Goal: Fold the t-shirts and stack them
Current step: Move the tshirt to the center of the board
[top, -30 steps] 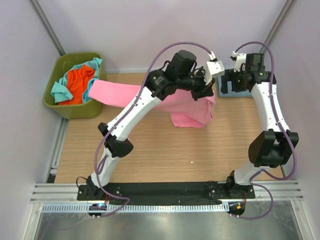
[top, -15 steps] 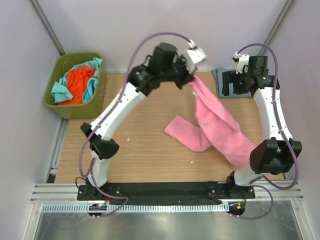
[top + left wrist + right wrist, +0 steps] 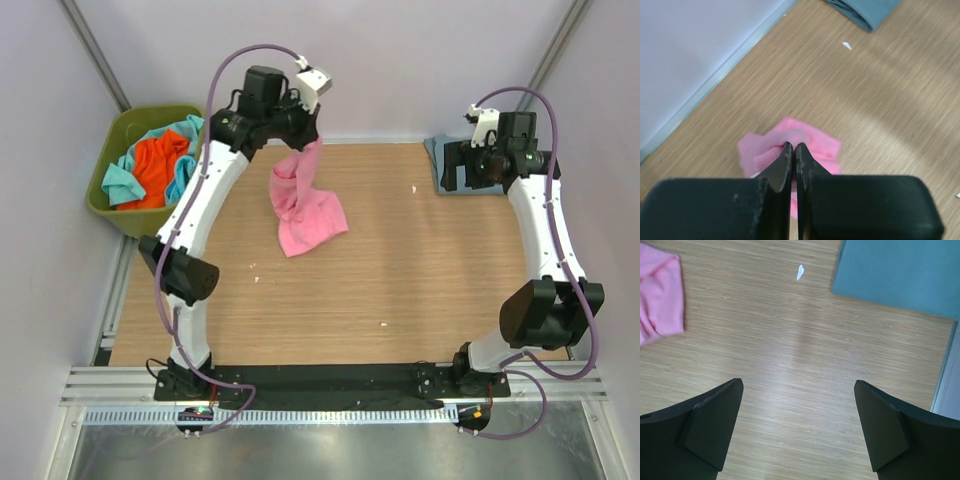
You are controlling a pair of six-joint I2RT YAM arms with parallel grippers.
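Note:
A pink t-shirt [image 3: 303, 208] hangs bunched from my left gripper [image 3: 312, 142], which is shut on its top edge high over the back left of the table. The shirt's lower part rests crumpled on the wood. In the left wrist view the fingertips [image 3: 793, 146] pinch pink cloth [image 3: 817, 142]. A folded blue-grey t-shirt [image 3: 441, 170] lies at the back right corner, with my right gripper [image 3: 460, 168] hovering open above its left edge. Nothing sits between the right gripper's [image 3: 797, 384] fingers. Orange [image 3: 155, 168] and teal [image 3: 118, 184] t-shirts lie in the bin.
The olive-green bin [image 3: 150, 222] stands off the table's back left corner. Small white scraps [image 3: 415, 188] lie on the wooden table [image 3: 420, 270]. Grey walls close in the back and both sides.
The left arm has swung from the back middle to the back left, dragging the pink t-shirt across the table. The right arm has barely moved.

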